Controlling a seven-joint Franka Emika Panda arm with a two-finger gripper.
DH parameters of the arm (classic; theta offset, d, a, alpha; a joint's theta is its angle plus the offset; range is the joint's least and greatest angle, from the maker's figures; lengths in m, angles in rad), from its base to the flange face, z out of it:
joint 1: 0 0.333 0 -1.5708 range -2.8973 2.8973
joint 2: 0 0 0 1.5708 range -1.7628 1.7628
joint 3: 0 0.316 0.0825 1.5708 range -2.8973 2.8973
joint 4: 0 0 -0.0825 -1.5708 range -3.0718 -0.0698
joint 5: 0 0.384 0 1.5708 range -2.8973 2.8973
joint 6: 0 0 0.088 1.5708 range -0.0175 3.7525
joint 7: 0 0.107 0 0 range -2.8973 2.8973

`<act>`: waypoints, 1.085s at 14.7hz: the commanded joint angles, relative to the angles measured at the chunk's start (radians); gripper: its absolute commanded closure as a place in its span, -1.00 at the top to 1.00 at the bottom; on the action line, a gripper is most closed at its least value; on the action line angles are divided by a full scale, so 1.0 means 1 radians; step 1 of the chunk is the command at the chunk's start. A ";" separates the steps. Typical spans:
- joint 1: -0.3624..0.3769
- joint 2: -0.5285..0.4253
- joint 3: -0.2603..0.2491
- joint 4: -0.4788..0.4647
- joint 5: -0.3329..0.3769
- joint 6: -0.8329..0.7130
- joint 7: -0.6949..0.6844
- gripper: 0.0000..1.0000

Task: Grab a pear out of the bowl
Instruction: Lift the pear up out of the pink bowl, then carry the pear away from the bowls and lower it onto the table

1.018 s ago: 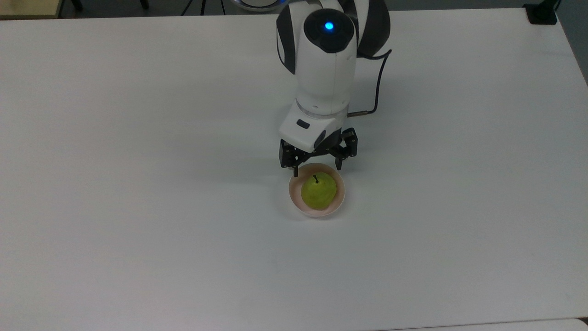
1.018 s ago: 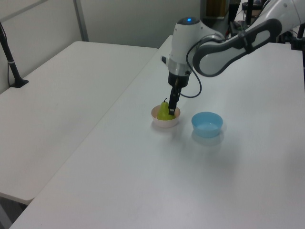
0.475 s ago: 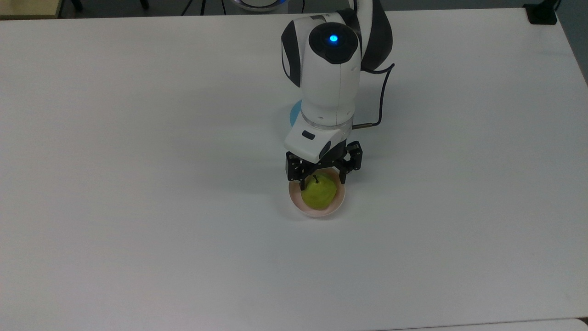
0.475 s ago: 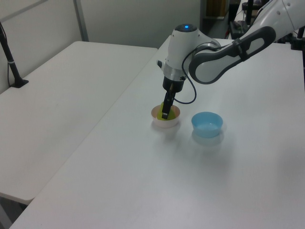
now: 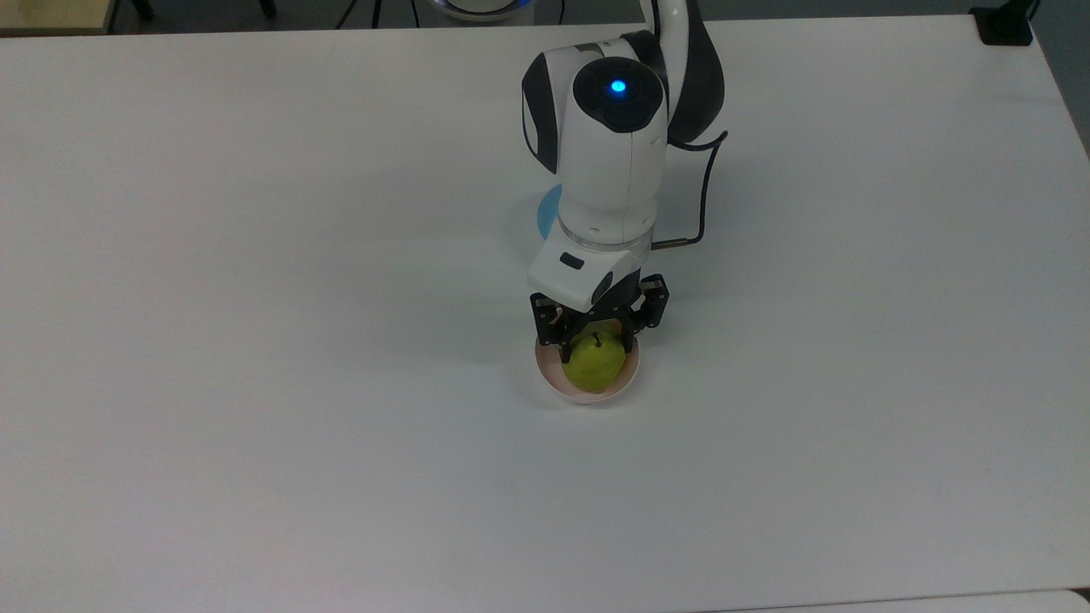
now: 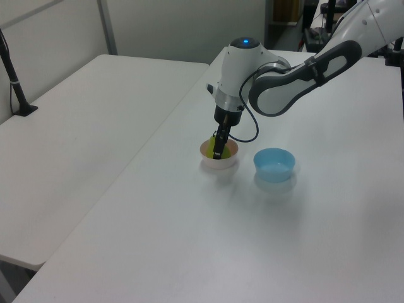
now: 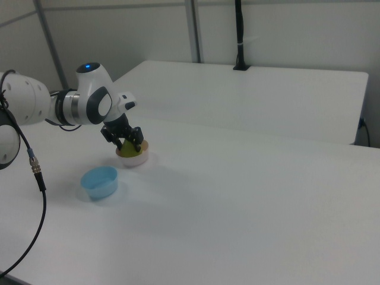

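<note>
Pear [image 5: 593,365] sits in the pink bowl [image 5: 562,387], stem up. I see the gripper [image 5: 596,347] down over it from the top view's 12 o'clock, fingers spread either side of the fruit; contact I can't confirm. Blue bowl [image 6: 274,163] stands near the pink one, at the left view's 3 o'clock, on the white table [image 5: 255,340].

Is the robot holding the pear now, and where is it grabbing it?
Not clearly yet. The hand is open, its fingers down on either side of the pear's upper part near the stem. The pear sits in the pink bowl.
</note>
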State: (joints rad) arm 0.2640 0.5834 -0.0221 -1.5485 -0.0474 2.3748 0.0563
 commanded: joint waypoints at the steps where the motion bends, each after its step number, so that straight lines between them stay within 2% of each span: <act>1: 0.006 0.007 -0.007 0.005 -0.019 0.021 0.014 -0.23; 6: 0.006 -0.059 -0.007 -0.001 -0.015 -0.003 0.016 -0.23; 9: -0.002 -0.108 -0.009 0.004 -0.012 -0.080 0.016 -0.23; 11: -0.022 -0.138 -0.010 0.004 -0.011 -0.121 0.010 -0.23; 16: -0.097 -0.139 -0.021 0.005 -0.019 -0.120 -0.028 -0.23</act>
State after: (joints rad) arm 0.2102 0.4588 -0.0373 -1.5250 -0.0494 2.2663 0.0548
